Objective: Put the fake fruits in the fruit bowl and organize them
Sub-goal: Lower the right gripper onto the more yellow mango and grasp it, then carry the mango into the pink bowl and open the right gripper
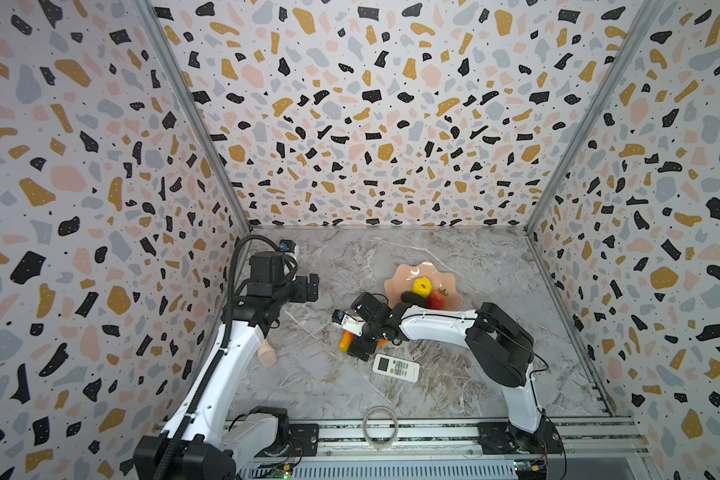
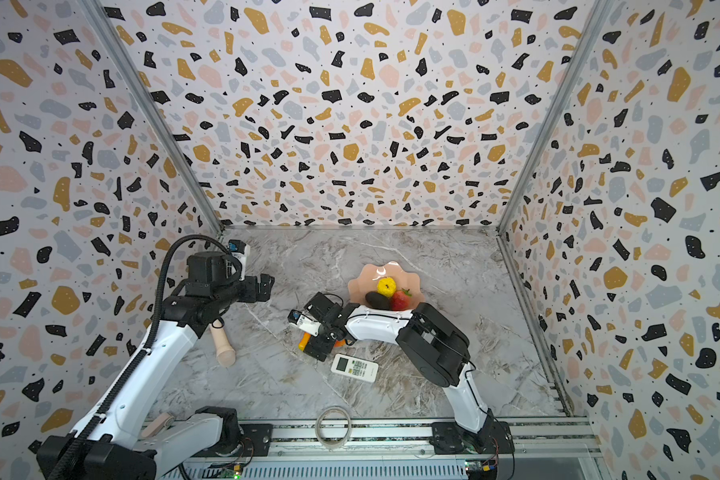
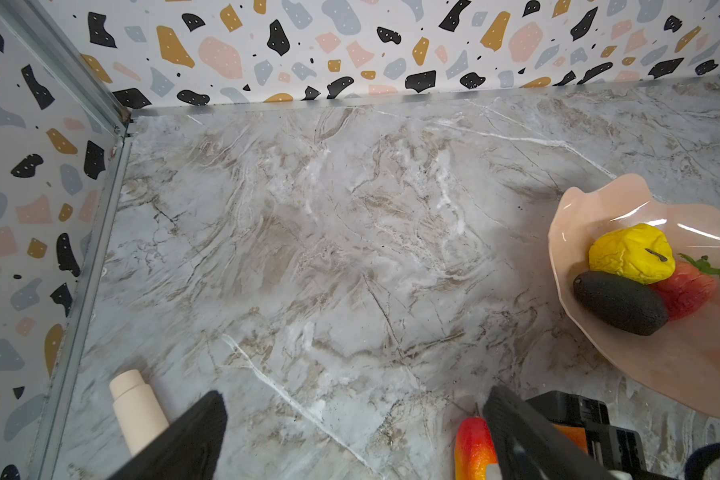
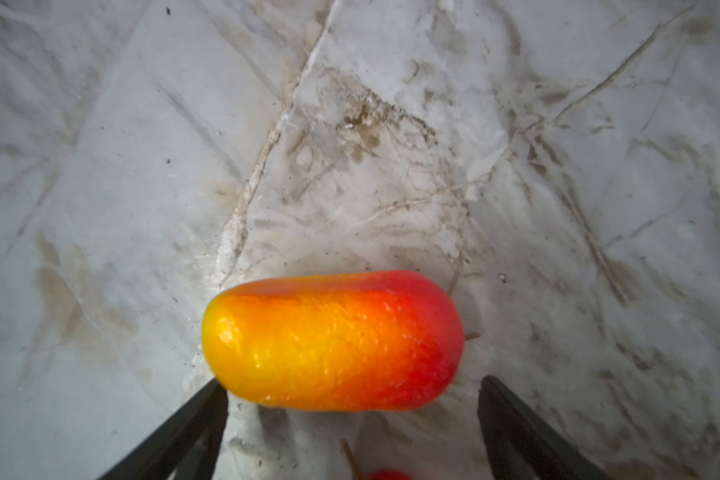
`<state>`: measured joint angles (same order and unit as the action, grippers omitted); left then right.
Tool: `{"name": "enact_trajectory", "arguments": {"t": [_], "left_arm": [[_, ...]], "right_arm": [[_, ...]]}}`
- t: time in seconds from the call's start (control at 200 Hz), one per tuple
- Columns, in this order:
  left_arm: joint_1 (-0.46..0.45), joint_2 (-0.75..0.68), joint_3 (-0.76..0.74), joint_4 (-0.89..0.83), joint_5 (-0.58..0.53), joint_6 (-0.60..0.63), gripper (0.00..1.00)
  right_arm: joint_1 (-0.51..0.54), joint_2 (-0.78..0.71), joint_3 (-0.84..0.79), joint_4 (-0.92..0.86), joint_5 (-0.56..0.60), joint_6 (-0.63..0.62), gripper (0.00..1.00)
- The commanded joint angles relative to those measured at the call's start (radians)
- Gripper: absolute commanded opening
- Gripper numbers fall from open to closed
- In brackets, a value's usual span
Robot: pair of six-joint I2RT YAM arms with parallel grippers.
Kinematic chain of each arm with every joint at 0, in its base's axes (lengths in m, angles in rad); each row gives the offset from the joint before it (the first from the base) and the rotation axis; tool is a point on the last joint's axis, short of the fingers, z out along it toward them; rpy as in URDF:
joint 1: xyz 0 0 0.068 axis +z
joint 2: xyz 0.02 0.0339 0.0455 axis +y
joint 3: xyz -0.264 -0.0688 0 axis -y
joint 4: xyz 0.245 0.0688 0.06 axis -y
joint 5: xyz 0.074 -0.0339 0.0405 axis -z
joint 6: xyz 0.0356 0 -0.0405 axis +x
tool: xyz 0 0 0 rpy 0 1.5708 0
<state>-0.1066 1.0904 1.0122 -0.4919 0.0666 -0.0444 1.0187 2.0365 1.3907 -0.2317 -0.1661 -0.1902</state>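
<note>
Marble tbl (image 1: 454, 395) takes up the whole floor. Left arm (image 1: 225, 365) stands raised at the left side. The left gripper (image 3: 350, 436) is off the tbl w/ jaws spread wide and nothing btwn them. Right arm (image 1: 433, 328) reaches toward the middle, its forearm covering the near rim of the fruit bowl (image 1: 408, 274) in both top views.

The bowl sits right of centre, toward the back. In it are 3 fruits bunched together: yellow fruit (image 1: 422, 286), dark oval fruit (image 1: 412, 297) and strawberry (image 1: 437, 299).

Remote (image 1: 395, 368) lies flat just in front of the right gripper (image 4: 354, 384). Tape ring (image 1: 380, 428) sits on the front rail. Beige cylinder (image 1: 267, 353) lies by the left arm.

The right gripper points down w/ jaws released and wide, straddling a mango (image 4: 333, 340) that lies on the tbl, not pinched. Can't tell if a fingertip touches it. A 2nd mango (image 1: 382, 343) sits on the tbl under the same gripper, mostly hidden. Both mangoes are outside the bowl.
</note>
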Motion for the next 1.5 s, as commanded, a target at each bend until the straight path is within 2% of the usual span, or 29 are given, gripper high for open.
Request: {"name": "enact_trajectory", "arguments": {"t": [0.0, 0.536, 0.726, 0.856, 1.006, 1.257, 1.497], "left_arm": [[0.004, -0.012, -0.009, 0.034, 0.006, 0.007, 1.00], [0.004, -0.017, -0.011, 0.035, -0.001, 0.008, 1.00], [0.004, -0.017, -0.011, 0.035, -0.002, 0.008, 1.00], [0.004, -0.017, -0.012, 0.035, -0.002, 0.008, 1.00], [0.004, -0.018, -0.012, 0.035, -0.002, 0.009, 1.00], [0.004, -0.018, -0.012, 0.035, -0.002, 0.008, 1.00], [0.004, -0.019, -0.012, 0.035, -0.002, 0.008, 1.00]], "right_arm": [[0.000, -0.004, 0.046, 0.012, -0.024, 0.006, 0.98], [0.000, 0.082, 0.128, 0.014, -0.051, 0.015, 0.99], [-0.002, 0.079, 0.123, 0.028, -0.056, 0.022, 0.86], [-0.006, 0.067, 0.116, 0.042, -0.071, 0.024, 0.65], [-0.013, 0.053, 0.117, 0.035, -0.073, 0.024, 0.50], [-0.042, -0.050, 0.117, -0.001, -0.023, -0.003, 0.48], [-0.175, -0.147, 0.075, -0.023, 0.022, -0.060, 0.47]]}}
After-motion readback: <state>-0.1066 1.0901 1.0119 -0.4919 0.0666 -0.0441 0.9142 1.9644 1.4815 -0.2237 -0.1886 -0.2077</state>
